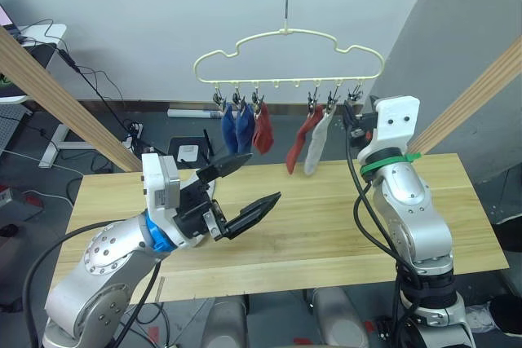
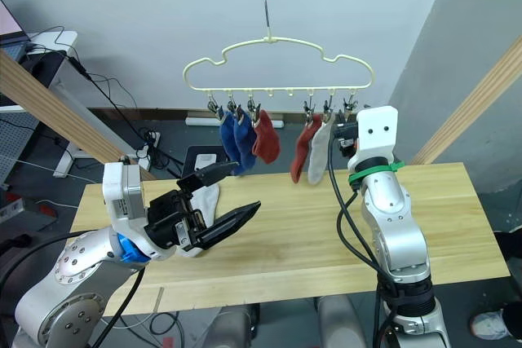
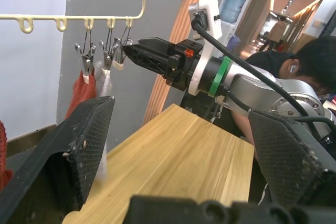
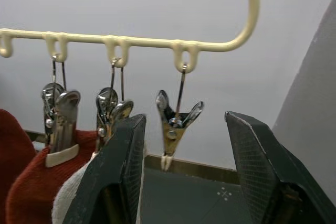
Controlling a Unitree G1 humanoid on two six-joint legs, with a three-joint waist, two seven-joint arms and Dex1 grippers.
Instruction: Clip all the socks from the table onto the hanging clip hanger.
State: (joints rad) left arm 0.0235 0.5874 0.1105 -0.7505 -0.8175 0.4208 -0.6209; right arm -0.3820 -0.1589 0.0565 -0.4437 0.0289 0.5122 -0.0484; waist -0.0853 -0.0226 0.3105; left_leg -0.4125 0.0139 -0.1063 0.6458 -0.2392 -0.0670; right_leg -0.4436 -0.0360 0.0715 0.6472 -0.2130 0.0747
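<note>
Right wrist view: right end effector (image 4: 184,182) spread partway, holding nothing, fingers flanking the empty end clip (image 4: 176,121) without touching it. Left end effector (image 1: 249,189) also spread and empty, hovering above the worktop (image 1: 326,226). Clip hanger (image 1: 289,59) hangs over the worktop's far edge with five socks clipped: two blue (image 1: 237,129), one rust red (image 1: 263,128), then another rust red (image 1: 303,143) beside a light grey (image 1: 318,144). Sixth sock (light grey) (image 2: 205,199) lies on the worktop, mostly hidden behind the left end effector.
</note>
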